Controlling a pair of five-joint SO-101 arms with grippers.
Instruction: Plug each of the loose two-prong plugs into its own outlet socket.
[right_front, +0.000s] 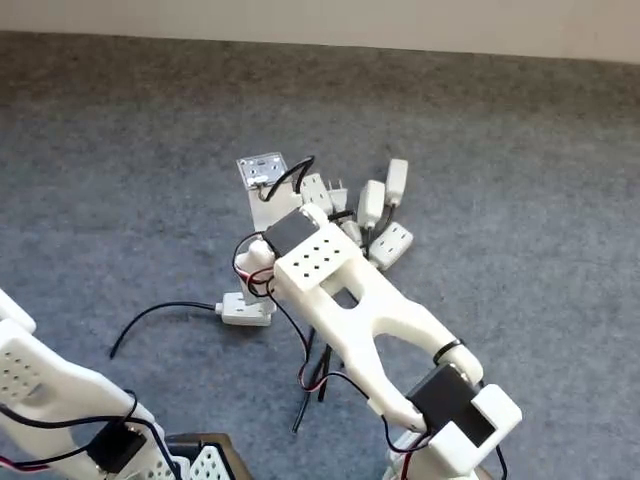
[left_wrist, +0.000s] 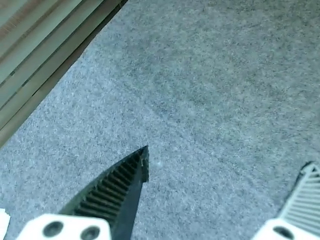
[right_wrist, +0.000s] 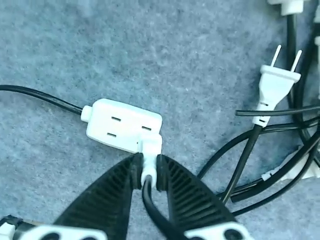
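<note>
The right arm (right_front: 360, 300), of white printed plastic, carries a panel of round holes, black servo blocks (right_front: 445, 395) at its joints and thin red and black wires (right_front: 290, 318); the left arm (right_front: 50, 390) is the same white with black cabling. The right gripper (right_wrist: 148, 167) has black ribbed fingers (right_wrist: 110, 195) on white mounts with round screw holes, while the left gripper (left_wrist: 227, 160) pairs a black ribbed finger with a pale ribbed one.
</note>
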